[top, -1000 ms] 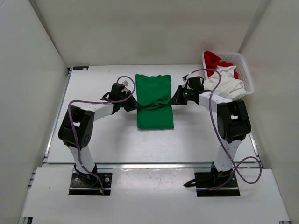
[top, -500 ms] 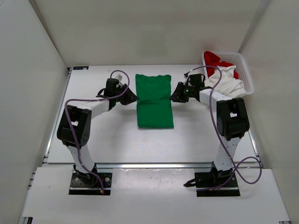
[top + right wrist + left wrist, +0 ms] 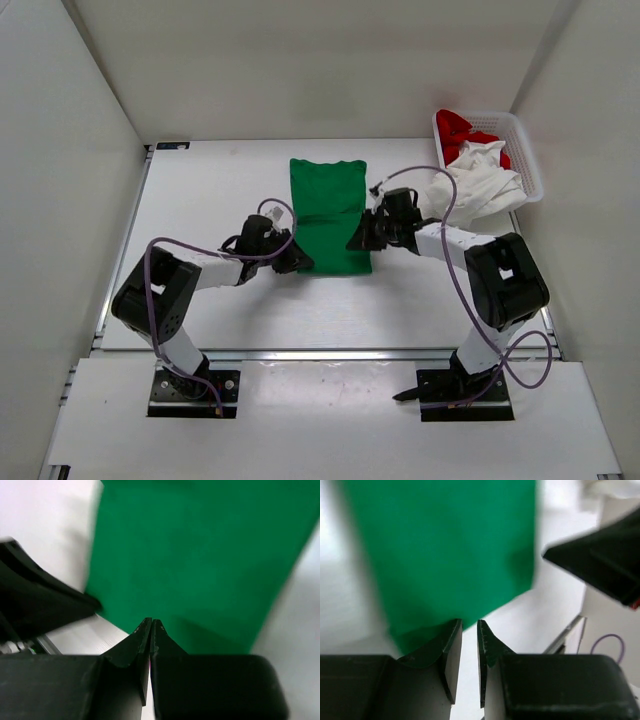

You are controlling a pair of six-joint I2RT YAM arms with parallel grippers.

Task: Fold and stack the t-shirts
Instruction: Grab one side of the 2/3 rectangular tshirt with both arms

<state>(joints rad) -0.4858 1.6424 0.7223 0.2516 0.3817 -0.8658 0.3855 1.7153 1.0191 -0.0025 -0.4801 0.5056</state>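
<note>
The bright green t-shirt (image 3: pixel 328 200) lies flat on the table as a long folded rectangle. My left gripper (image 3: pixel 300 264) sits low at its near left corner, and in the left wrist view (image 3: pixel 469 622) the jaws stand a narrow gap apart with only table between them, the green cloth (image 3: pixel 445 545) just beyond the tips. My right gripper (image 3: pixel 353 243) is at the shirt's right edge near the front. It is shut (image 3: pixel 151 621) over the green cloth (image 3: pixel 200 545), with no cloth seen pinched. The white t-shirt (image 3: pixel 480 180) and red t-shirt (image 3: pixel 458 127) are in the basket.
The white mesh basket (image 3: pixel 525 150) stands at the back right corner, with the white shirt spilling over its near side toward the right arm. White walls enclose the table on three sides. The two wrists are close together across the green shirt's near end.
A second ago both grippers pinched the green shirt's sides at mid-length. They let go, the shirt settled flat, and both moved toward its near end. The right gripper has shut again.
</note>
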